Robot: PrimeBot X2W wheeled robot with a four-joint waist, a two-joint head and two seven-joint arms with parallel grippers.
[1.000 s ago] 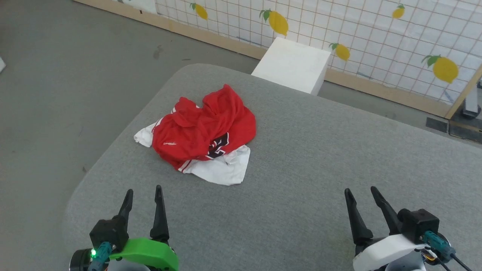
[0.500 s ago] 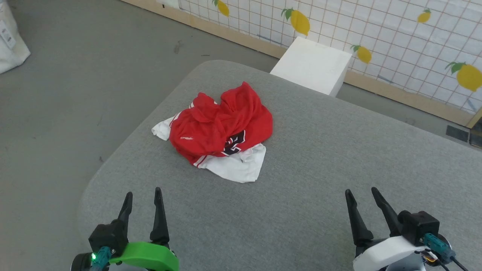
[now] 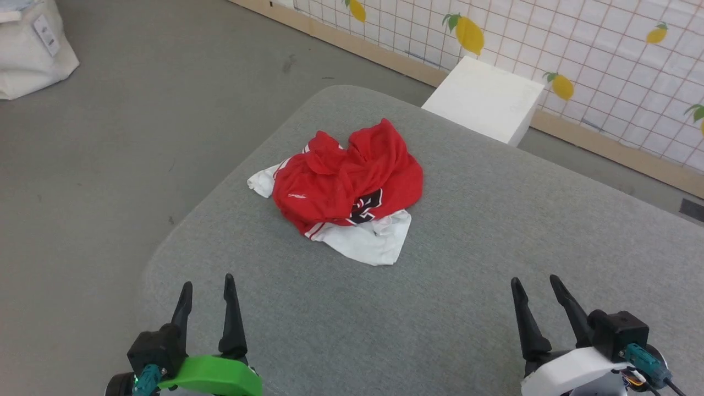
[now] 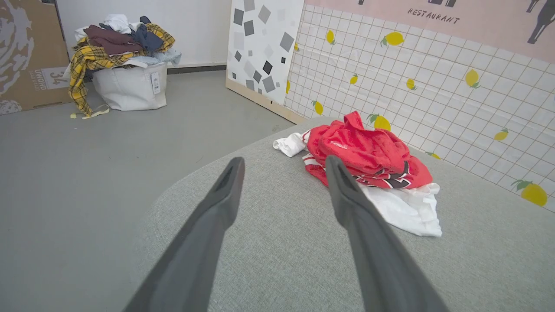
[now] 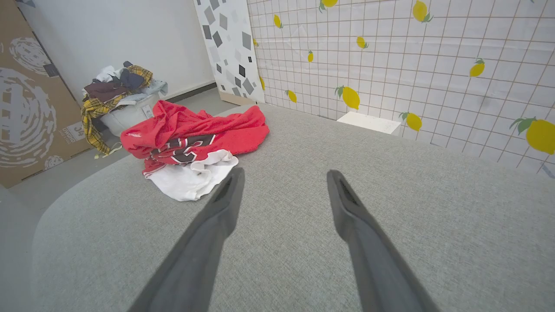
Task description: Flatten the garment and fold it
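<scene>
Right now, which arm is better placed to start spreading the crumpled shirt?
Left, probably: the garment lies leftward on the grey table, nearer the open left end effector than the right end effector.

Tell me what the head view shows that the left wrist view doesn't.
Head view: the right hand, open, and a white box beyond the grey table. Left wrist view: a cardboard sheet, a panel of grey squares and the word RESTAURANT on the wall. Both: the crumpled red garment lying on that table, the lemon-print wall and the open left hand, clear of the garment.
</scene>
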